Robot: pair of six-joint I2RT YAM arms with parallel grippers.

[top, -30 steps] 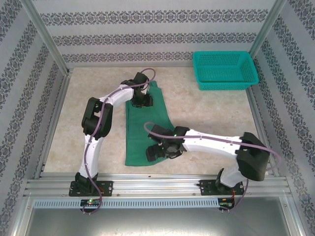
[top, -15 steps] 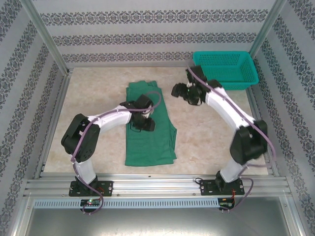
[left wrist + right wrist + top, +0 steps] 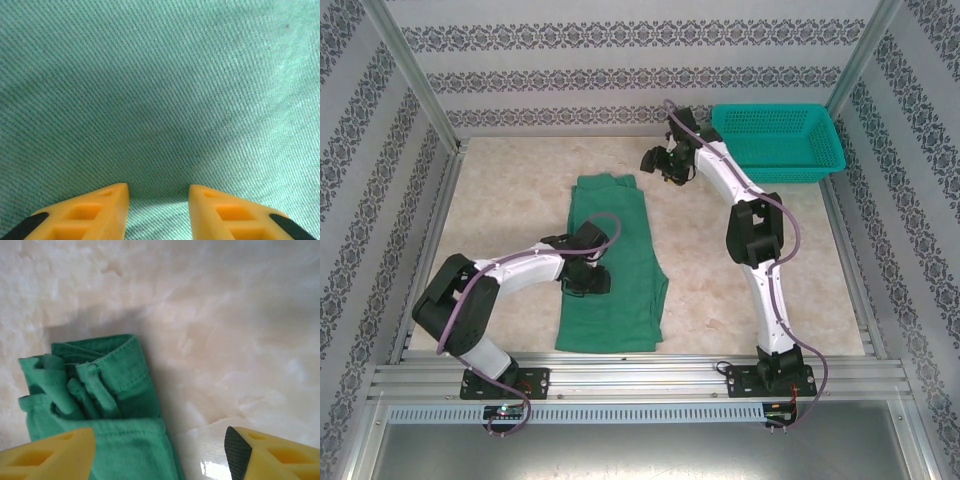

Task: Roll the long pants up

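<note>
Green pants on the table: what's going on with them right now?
The pants lie flat, folded lengthwise, with no roll started. The left gripper is low over their middle, fingers slightly apart, only cloth beneath. The right gripper hovers at the far end, fingers wide open above that bunched edge, holding nothing. The teal basket sits apart in the far right corner.
</note>
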